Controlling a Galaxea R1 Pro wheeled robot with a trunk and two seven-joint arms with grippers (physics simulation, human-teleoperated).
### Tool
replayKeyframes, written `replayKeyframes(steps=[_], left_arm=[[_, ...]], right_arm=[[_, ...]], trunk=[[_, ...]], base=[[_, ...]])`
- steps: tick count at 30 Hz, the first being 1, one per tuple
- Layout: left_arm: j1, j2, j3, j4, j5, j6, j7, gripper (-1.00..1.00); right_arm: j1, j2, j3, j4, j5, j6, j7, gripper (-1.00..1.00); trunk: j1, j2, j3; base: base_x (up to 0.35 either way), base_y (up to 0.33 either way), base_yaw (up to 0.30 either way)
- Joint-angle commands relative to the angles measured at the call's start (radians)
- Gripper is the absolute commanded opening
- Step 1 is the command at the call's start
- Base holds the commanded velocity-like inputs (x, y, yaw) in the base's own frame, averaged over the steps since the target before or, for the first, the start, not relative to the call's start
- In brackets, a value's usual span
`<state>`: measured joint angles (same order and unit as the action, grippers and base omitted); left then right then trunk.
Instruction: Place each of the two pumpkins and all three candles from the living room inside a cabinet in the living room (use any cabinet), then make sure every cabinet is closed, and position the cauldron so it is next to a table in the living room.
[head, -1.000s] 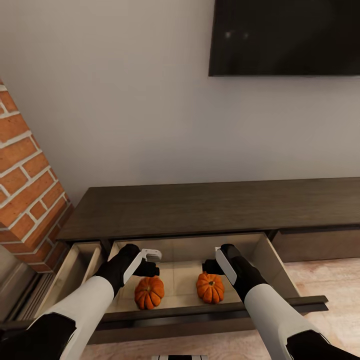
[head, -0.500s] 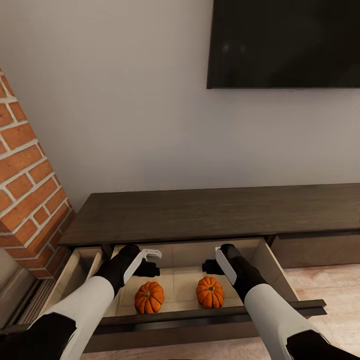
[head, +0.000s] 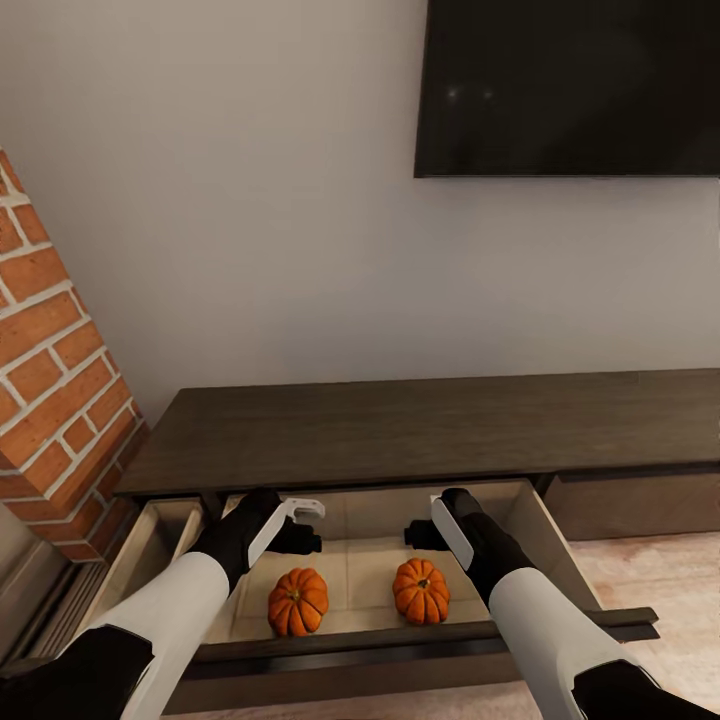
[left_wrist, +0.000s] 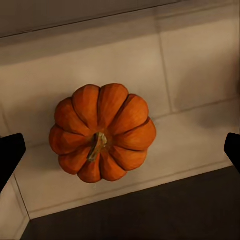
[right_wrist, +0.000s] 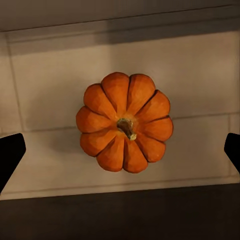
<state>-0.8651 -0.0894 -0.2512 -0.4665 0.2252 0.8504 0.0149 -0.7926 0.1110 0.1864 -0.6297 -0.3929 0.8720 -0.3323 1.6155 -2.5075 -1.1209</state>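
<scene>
1. Head view, nearest: the dark front panel (head: 400, 650) of the pulled-out drawer of the cabinet (head: 420, 425) runs across the bottom, with both white-and-black forearms reaching over it.
2. Inside the pale drawer (head: 365, 570) sit two pumpkins side by side, apart from each other: the left pumpkin (head: 297, 602) and the right pumpkin (head: 421, 591).
3. The left gripper (head: 302, 527) hangs above the left pumpkin, released, fingers spread wide and touching nothing; in the left wrist view the pumpkin (left_wrist: 102, 132) lies between the dark fingertips (left_wrist: 10, 155).
4. The right gripper (head: 425, 533) hangs above the right pumpkin, likewise spread and empty; its wrist view shows that pumpkin (right_wrist: 124, 128) centred on the drawer floor.
5. Farther back: a brick column (head: 55, 400) on the left, a grey wall (head: 250, 200) and a dark screen (head: 570, 85).
</scene>
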Motion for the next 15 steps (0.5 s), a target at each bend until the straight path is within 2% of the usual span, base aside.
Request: replayKeyframes(steps=[1,15], left_arm=[[0.000,0.001,-0.005,-0.001,0.004,0.004,0.001,1.00],[0.000,0.000,-0.005,-0.001,0.003,0.004,0.000,1.00]], right_arm=[[-0.001,-0.001,0.004,-0.001,-0.011,0.002,-0.010,1.00],[-0.001,-0.001,0.004,-0.001,-0.011,0.002,-0.009,1.00]], trunk=[[0.000,0.000,-0.001],[0.000,0.000,-0.001]], base=[[-0.083,0.000,0.000],[-0.069,0.000,0.000]])
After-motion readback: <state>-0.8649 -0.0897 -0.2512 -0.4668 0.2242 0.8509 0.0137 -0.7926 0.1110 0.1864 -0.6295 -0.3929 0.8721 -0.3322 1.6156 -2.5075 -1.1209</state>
